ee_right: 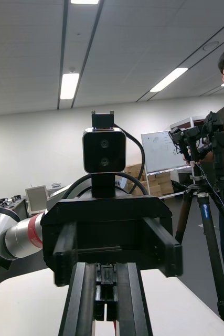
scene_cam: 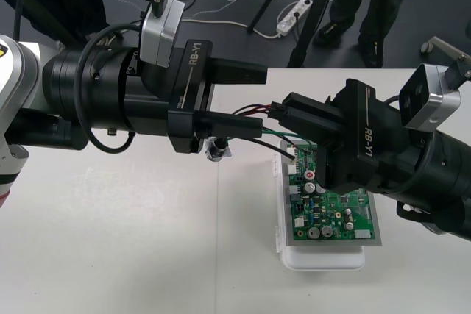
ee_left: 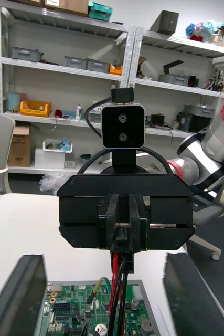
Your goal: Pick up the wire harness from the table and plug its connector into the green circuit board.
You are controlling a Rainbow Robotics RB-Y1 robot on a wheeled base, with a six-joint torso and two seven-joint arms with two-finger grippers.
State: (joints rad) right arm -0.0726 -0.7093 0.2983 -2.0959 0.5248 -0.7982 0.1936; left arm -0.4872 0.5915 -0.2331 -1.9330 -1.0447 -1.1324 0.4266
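Evidently the insertion step is in hand: the wire harness is off the table and is held by the right gripper, whose black fingers are closed tight on the black connector at the end of the red and black wires, as is seen from the left wrist. From that grip the wires are seen hanging down toward the far left corner of the green circuit board. The board is seated on its white base in the right half of the table, nearer the near edge than the far one. The round metal socket is seen dangling just off the base's left edge, beneath the left gripper. That gripper is spread wide and nothing is held in it; it is faced toward the right gripper over the middle of the table. Whether the plug is seated in the board cannot be told. The next move is judged to call for the left gripper to be closed on the harness by the held connector, and the right gripper then to be opened
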